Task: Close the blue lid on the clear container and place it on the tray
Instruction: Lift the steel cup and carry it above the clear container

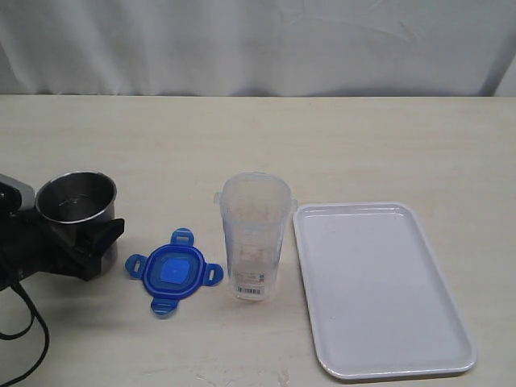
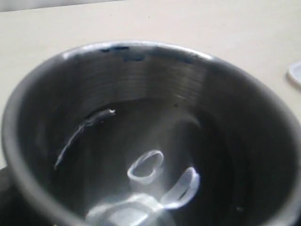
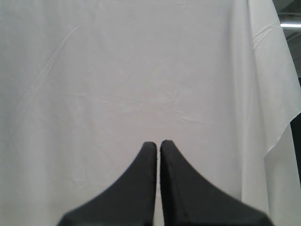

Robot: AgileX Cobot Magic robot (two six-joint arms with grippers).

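The blue lid [image 1: 174, 272] lies flat on the table with its flaps spread, just left of the clear container [image 1: 255, 238]. The container stands upright and open, its barcode label facing front. To its right lies the white tray [image 1: 379, 290], with nothing on it. My left gripper [image 1: 90, 239] is at the table's left edge, clamped round a steel cup [image 1: 76, 199]; one black finger [image 1: 107, 234] shows against the cup's side. The left wrist view is filled by the cup's interior [image 2: 150, 117]. My right gripper [image 3: 158, 146] is shut on nothing, faces a white curtain, and is outside the exterior view.
A white curtain [image 1: 258, 44] hangs behind the table's far edge. A black cable [image 1: 32, 330] loops at the front left corner under the left arm. The tray's corner [image 2: 295, 74] shows at the edge of the left wrist view.
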